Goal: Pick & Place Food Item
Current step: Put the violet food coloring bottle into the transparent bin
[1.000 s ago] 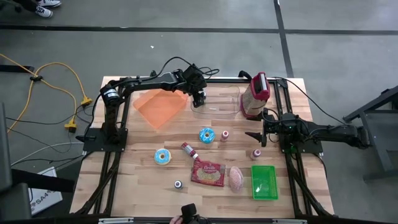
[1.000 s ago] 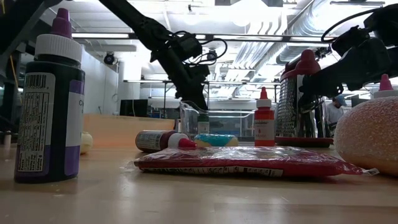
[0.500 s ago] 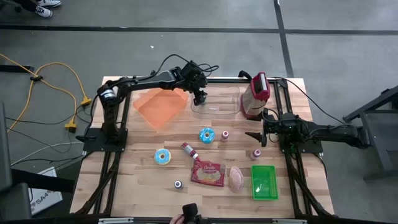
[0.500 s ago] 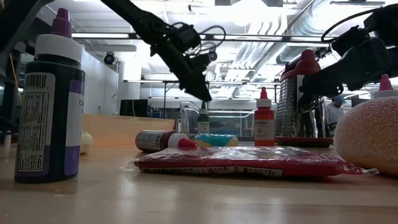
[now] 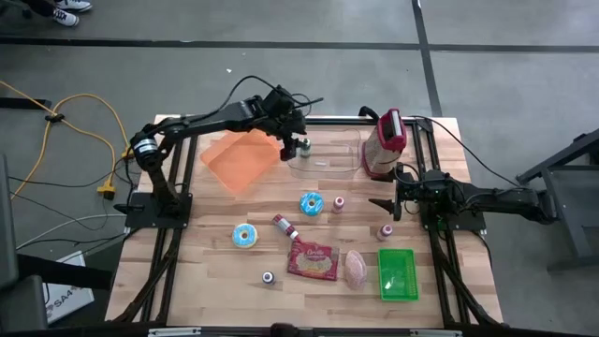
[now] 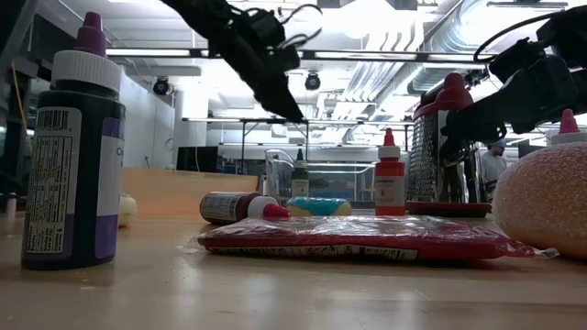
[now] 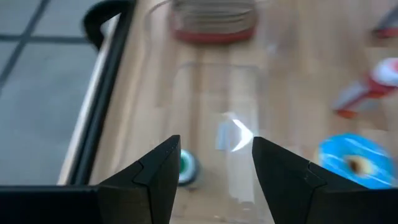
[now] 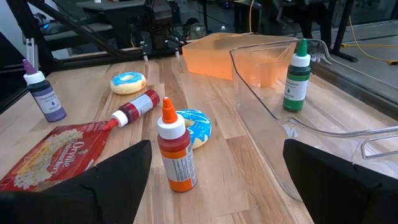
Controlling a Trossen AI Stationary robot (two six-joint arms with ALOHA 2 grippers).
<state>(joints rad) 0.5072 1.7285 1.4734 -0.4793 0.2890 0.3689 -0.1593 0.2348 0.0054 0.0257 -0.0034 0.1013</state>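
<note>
Left gripper (image 5: 292, 142) hovers, jaws apart and empty, over green bottle (image 5: 304, 144) apparently inside clear bin (image 5: 328, 165), far table edge. Descent could topple bottle. Right gripper (image 5: 386, 208) idle, jaws wide.

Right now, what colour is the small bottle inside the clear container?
Green, white-tipped; clearest in the right wrist view.

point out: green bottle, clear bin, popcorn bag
green bottle (image 8: 296, 78), right wrist view, on its dark green body.
clear bin (image 8: 261, 102), right wrist view, on its near side wall.
popcorn bag (image 5: 313, 262), high view, on the middle of its printed face.
</note>
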